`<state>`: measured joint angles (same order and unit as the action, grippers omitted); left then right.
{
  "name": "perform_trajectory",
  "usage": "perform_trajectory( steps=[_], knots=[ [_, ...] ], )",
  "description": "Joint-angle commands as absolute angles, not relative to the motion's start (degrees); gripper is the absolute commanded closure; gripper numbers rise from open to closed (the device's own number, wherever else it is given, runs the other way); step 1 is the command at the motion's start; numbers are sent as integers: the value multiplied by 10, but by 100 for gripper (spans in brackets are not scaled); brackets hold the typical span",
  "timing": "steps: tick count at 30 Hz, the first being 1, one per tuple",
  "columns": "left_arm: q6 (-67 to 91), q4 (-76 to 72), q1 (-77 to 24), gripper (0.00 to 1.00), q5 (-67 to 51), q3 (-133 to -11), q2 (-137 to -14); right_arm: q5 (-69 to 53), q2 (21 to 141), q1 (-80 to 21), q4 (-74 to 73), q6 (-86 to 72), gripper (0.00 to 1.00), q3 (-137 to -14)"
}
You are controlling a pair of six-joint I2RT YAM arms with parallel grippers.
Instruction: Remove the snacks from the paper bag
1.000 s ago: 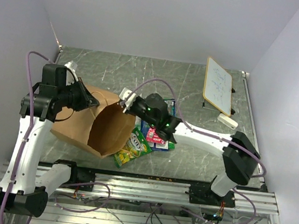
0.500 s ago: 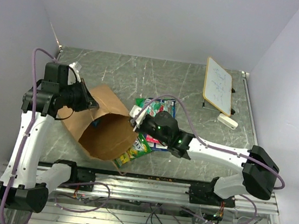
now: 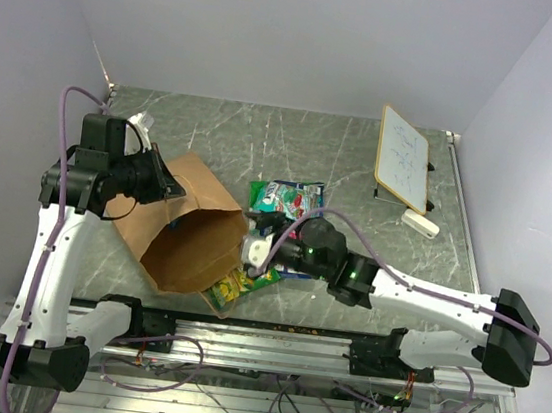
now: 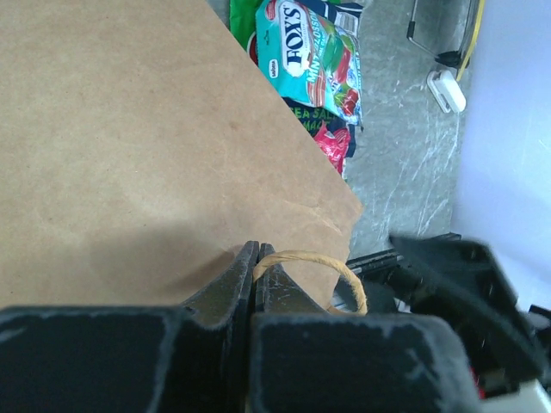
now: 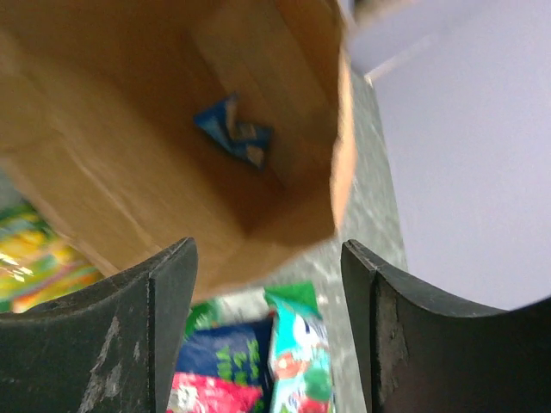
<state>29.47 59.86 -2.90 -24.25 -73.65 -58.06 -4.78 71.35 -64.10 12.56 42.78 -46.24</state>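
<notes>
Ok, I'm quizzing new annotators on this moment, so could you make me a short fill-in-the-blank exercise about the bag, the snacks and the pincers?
1. The left pincer is shut on the brown paper ___.
2. The right pincer is ___, facing the paper bag's mouth.
3. One small ___ packet lies inside the paper bag.
4. The Fox's packet lies ___ the paper bag.

Missing words: bag; open; blue; outside.

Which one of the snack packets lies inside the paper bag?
The small blue packet, deep inside the paper bag. The teal Fox's packet and the yellow-green packet lie outside on the table.
</notes>
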Motion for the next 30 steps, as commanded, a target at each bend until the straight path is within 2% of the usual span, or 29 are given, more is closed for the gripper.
perform_trajectory(
  steps=[1, 5, 10, 15, 20, 30],
  knots=[
    [291, 593, -30, 93, -270, -749, -583, -103, 723, -712, 167, 460, 32, -447],
    [299, 594, -30, 93, -278, -754, -585, -107, 820, -742, 278, 444, 32, -461],
    [303, 603, -31, 93, -285, -758, -590, -28, 988, -743, 456, 407, 33, -521],
    [309, 593, -30, 93, -292, -756, -586, 50, 1114, -741, 555, 376, 32, -594],
    [302, 597, -30, 93, -289, -753, -593, 44, 1214, -724, 560, 362, 32, -658],
    [284, 587, -31, 93, -313, -776, -606, 46, 1296, -712, 575, 326, 27, -722]
  ],
)
